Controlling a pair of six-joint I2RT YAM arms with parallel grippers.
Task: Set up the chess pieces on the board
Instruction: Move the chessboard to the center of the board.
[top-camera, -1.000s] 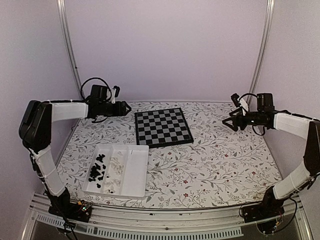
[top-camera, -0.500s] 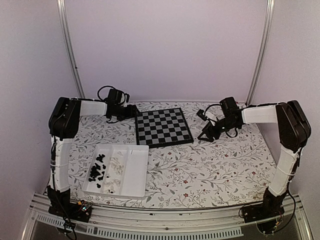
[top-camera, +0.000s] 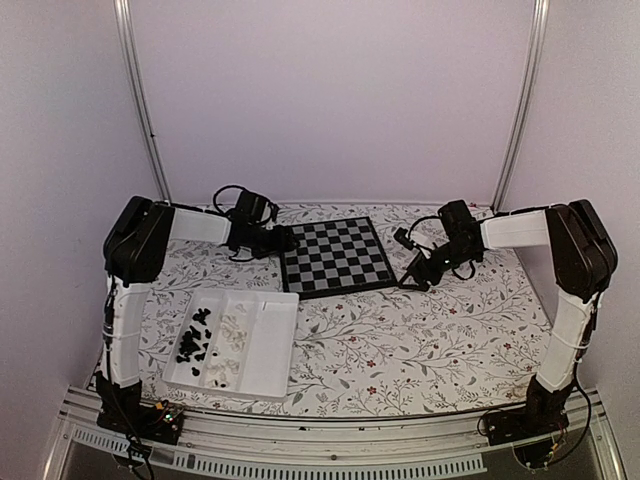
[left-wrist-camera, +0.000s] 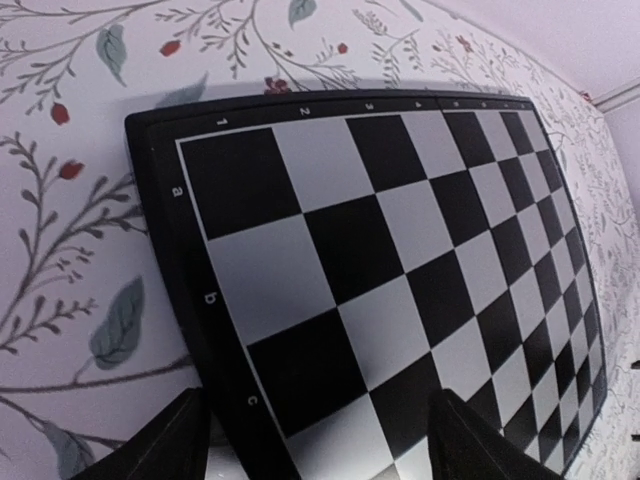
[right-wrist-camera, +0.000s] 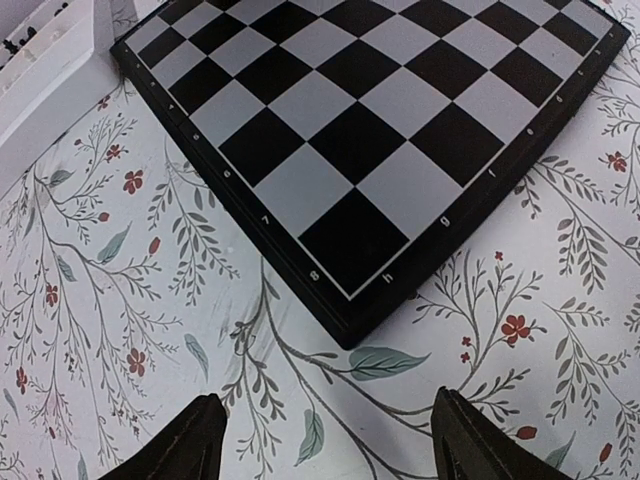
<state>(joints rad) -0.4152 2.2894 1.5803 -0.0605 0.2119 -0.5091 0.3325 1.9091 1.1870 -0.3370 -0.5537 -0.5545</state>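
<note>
Table, covered with a leaf-and-berry printed cloth, seen from above and behind the two arms.

The board, black and silver-grey checks in a thin black border, lies flat at the far middle of the table, turned slightly askew to the table edge.

White compartment tray, near left, its far right corner right up against the board's near left corner.

Left gripper, low at the board's left edge. In the left wrist view the gripper stands wide. One fingertip is over the cloth just outside the border and the other is over the squares, so the edge by rows b and c runs between them. Nothing is clasped.

Right gripper, just beside the board's right near corner. In the right wrist view the gripper is spread wide over bare cloth, the h8 corner just ahead of it, holding nothing.

The chess pieces lie loose in the tray: black ones heaped in the left compartment, cream-white ones in the next; single figures are too small to name.
</note>
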